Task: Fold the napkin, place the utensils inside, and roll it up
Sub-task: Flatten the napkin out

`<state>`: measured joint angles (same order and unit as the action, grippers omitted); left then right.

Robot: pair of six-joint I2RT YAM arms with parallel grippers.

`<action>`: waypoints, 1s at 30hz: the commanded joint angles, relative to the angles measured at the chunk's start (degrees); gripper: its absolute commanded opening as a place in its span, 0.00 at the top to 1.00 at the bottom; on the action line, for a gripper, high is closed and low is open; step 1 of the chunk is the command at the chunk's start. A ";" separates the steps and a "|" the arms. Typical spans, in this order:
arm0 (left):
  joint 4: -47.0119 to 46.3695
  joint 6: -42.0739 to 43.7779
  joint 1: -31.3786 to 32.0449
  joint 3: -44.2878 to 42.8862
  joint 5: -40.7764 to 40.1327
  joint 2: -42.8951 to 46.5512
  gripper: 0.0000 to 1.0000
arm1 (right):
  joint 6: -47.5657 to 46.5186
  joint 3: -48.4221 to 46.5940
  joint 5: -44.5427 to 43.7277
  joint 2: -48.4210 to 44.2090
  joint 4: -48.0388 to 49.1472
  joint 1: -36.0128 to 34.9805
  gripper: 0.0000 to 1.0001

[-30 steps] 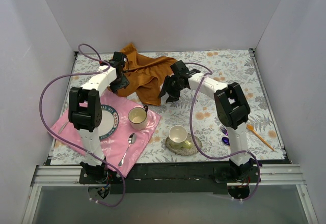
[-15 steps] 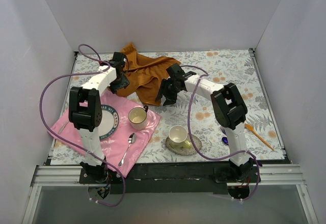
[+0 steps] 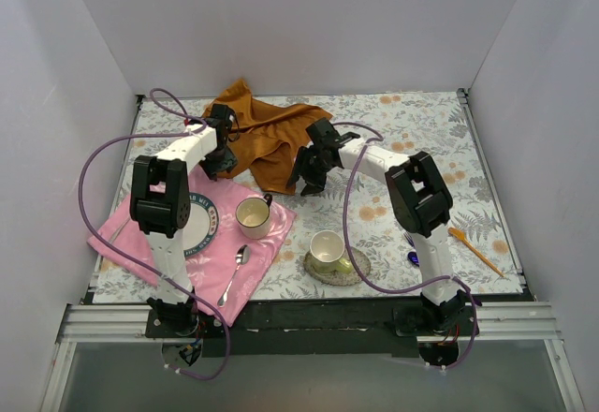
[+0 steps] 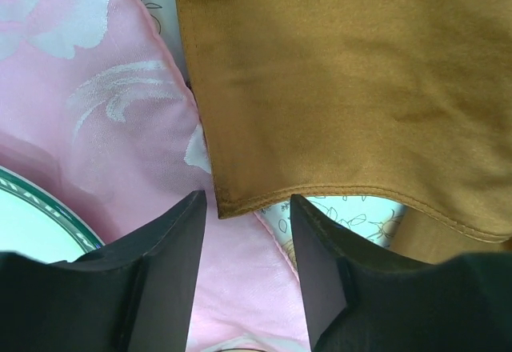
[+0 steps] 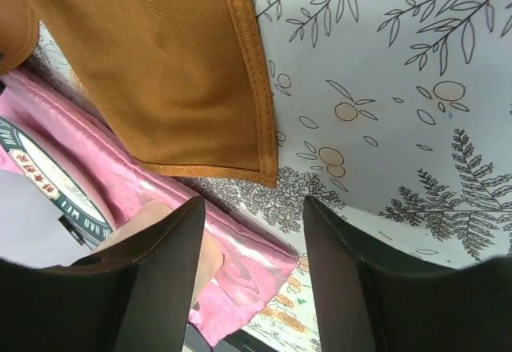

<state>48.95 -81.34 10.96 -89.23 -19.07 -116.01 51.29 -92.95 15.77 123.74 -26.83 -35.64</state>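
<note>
The left gripper stands partly open above the napkin, with a hemmed corner lying between its fingers, unpinched. The right gripper is also parted and empty, just short of another hemmed corner. The napkin lies rumpled by the worktop's far edge, left of centre, its near edge overlapping the pink cloth. The orange knife and dark spoon lie near the right near corner. The worktop is floral, enclosed by white walls
</note>
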 commanded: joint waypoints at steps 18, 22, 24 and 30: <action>-2.45 -1.10 -0.50 -3.49 -0.36 5.44 1.00 | 11.11 0.40 1.37 1.94 -0.50 -1.10 0.33; -2.10 -3.56 -0.59 -6.04 2.28 7.37 1.00 | 13.57 -1.71 -0.30 3.17 -2.61 -1.28 0.34; -1.93 -4.79 -0.50 -8.14 3.77 8.25 1.00 | 15.33 -4.85 -1.79 4.75 -6.55 -1.45 0.35; -0.52 -6.28 -0.50 -12.54 5.80 11.32 1.00 | 20.85 -5.93 -7.16 6.77 -10.09 -1.80 0.38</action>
<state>47.59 -85.86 10.68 -98.50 -14.61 -110.89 66.85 -98.39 13.56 128.11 -32.91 -37.17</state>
